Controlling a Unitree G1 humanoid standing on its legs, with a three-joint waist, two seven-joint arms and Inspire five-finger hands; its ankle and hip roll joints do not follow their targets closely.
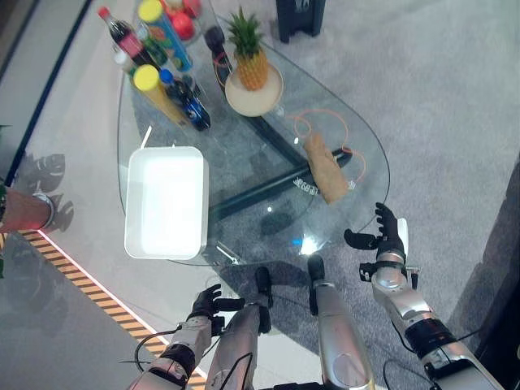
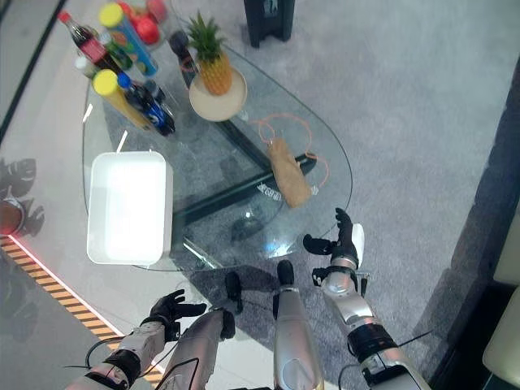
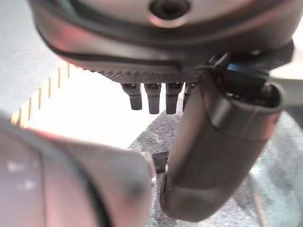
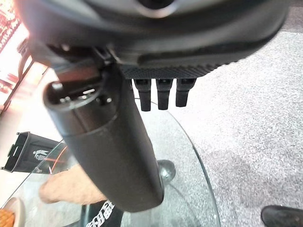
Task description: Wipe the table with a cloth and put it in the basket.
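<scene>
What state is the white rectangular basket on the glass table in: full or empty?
Empty: the white rectangular basket shows a bare bright floor; the tan cloth lies apart on the glass table.

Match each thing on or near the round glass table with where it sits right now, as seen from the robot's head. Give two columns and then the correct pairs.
Things:
1. white rectangular plastic basket
2. brown crumpled cloth
3. pineapple on a beige plate
4. robot's right hand

Places:
A. off the table's near right edge, over the carpet
B. far middle of the table, beside the bottles
C. the table's left side
D. the table's right side, by an orange cord

Pairs: 1-C, 2-D, 3-B, 4-A
</scene>
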